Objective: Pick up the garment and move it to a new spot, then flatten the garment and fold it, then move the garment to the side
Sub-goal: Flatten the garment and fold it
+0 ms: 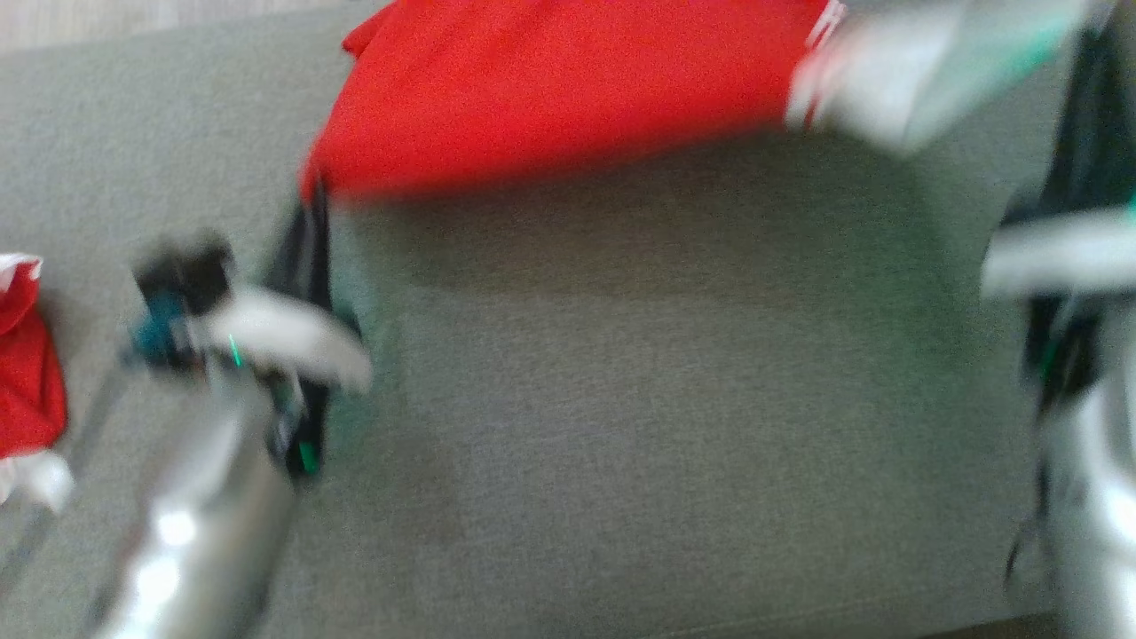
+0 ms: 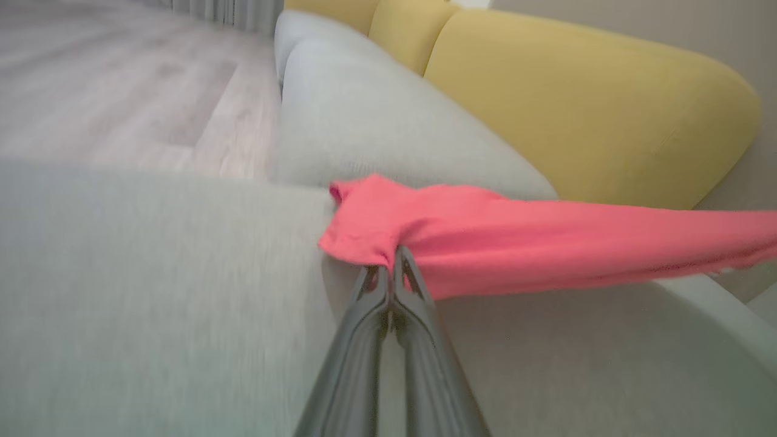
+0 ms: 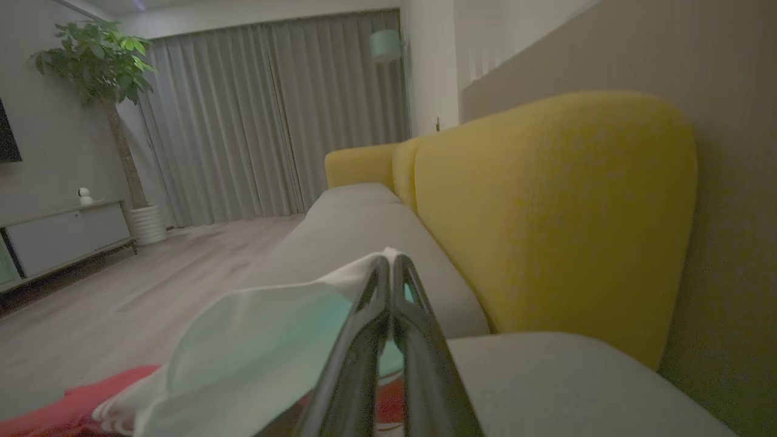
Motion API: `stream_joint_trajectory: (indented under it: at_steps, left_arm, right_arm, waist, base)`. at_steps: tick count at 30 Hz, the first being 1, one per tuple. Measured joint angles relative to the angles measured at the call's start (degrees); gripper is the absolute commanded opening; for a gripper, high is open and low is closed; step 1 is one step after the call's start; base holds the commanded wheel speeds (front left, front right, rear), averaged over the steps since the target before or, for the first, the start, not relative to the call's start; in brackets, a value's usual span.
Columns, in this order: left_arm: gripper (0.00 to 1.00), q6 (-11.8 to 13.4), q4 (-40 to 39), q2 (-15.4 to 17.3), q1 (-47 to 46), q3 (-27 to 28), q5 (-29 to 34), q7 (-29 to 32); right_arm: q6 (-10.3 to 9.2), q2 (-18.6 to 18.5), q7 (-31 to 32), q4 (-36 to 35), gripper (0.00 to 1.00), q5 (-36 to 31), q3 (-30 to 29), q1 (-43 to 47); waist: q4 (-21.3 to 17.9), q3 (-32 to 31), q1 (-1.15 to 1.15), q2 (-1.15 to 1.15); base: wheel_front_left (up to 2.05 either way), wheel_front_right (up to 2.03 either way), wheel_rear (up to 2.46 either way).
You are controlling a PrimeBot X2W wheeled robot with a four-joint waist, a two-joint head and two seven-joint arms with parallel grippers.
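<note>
Red knit garment [image 1: 550, 89], one item, with a white and pale mint-green section at one end and thin white striping where the two colours meet. In the left wrist view the fabric reads pinker and shows a fine, soft weave, with a small rolled fold at the gripped corner. Position: stretched sideways over the grey sofa seat [image 1: 666, 399], near its far edge in the head view, where a soft shadow lies on the cushion beneath it; it appears lifted off the seat. Left end effector [image 2: 391, 270]: fingers pressed together, pinching the red corner of the garment at its lower edge. Right end effector [image 3: 391, 267]: fingers pressed together, pinching the white and mint end, which drapes away to the left of the fingers in the right wrist view. The head view is blurred, so finer detail of the cloth cannot be told. Also present: yellow back cushions [image 2: 576, 103] behind the seat; second red cloth [image 1: 27, 382] with white trim at the seat's left edge, well apart from the garment; pale wood floor [image 2: 121, 91]; grey curtain [image 3: 273, 121]; potted plant [image 3: 97, 60].
</note>
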Motion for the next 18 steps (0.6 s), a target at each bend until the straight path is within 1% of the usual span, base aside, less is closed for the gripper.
stream_joint_trajectory:
  at_steps: [3,5,7,9,14,18]
  left_arm:
    - [0.0,0.0,0.2,-1.19,8.26,-0.2,-2.75,0.02]
    - [0.0,0.0,-0.47,-1.8,12.5,0.13,-3.34,0.0]
    - [0.0,0.0,-1.58,-2.4,14.93,1.86,-3.63,-0.01]
    - [0.0,0.0,-2.09,-2.9,16.96,2.45,-3.67,0.0]
    - [0.0,0.0,-3.65,-5.27,24.74,5.39,-2.89,0.0]
    - [0.0,0.0,-4.57,-6.01,29.93,5.53,-1.72,0.0]
  right_arm:
    - [0.0,1.52,0.02,-0.16,0.0,2.31,0.01,10.5]
    - [0.0,2.14,0.04,-0.51,0.0,3.44,0.26,15.38]
    - [0.0,2.7,0.04,-0.97,0.0,3.75,0.64,18.7]
    - [0.0,3.21,0.05,-1.1,0.0,4.77,0.99,21.32]
    - [0.0,4.52,0.05,-1.15,0.0,6.99,1.65,28.14]
    - [0.0,4.88,0.05,-0.97,0.0,7.49,1.97,34.13]
  waist:
    - [-0.73,-0.92,0.0,0.0]
    - [-1.1,-1.86,-0.01,0.0]
    - [-1.39,-3.0,-0.01,0.0]
    - [-1.57,-4.36,-0.01,0.0]
    - [-1.55,-8.36,-0.02,0.0]
    - [-1.24,-11.46,-0.01,0.0]
  base:
    - [0.0,0.0,0.0]
    - [0.0,0.0,0.0]
    - [0.0,0.0,0.0]
    - [0.0,0.0,0.0]
    - [0.0,0.0,0.0]
    - [0.0,0.0,0.0]
